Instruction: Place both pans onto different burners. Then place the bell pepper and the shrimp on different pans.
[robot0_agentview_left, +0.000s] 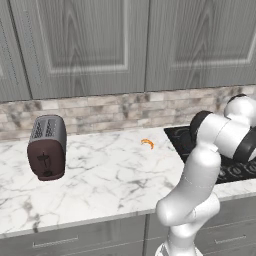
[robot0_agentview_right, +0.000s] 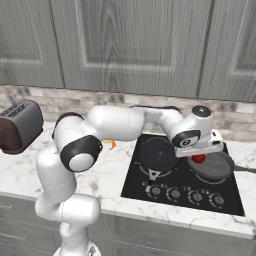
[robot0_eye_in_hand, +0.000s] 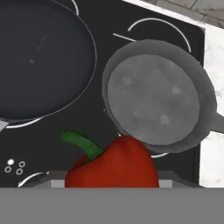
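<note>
— So where does it stand with the pans?

— Both look placed. The black pan (robot0_eye_in_hand: 39, 57) sits over one burner and the dark grey pan (robot0_eye_in_hand: 159, 96) over another, side by side on the black glass cooktop (robot0_agentview_right: 170, 187). The grey one's handle runs out toward the marble counter (robot0_agentview_left: 100, 180).

— And the bell pepper?

— The red bell pepper (robot0_eye_in_hand: 111, 164) is up in the gripper (robot0_agentview_right: 199, 152), held between the fingers, which are set about as wide as the pepper itself. In the right base view it peeks out red just under the hand, hanging over the far, left edge of the grey pan. From the hand view the pepper overlaps that pan's rim, green stem pointing toward the black pan.

— Not down yet, then.

— No, I'd judge it is carried, not set. That leaves lowering it into a pan, and the grey one seems the likely target.

— The shrimp?

— The orange shrimp (robot0_agentview_left: 147, 144) lies on the counter, near the cooktop's left edge and well apart from both pans. It is untouched as far as I can see, and would go in the black pan if the pepper takes the grey.

— Anything in the way?

— Little. A dark toaster (robot0_agentview_left: 46, 147) stands far off on the counter's left. The cooktop's knob dials (robot0_agentview_right: 182, 193) line the front edge, clear of the pans. The arm's own elbow hides part of the shrimp in the right base view.
</note>
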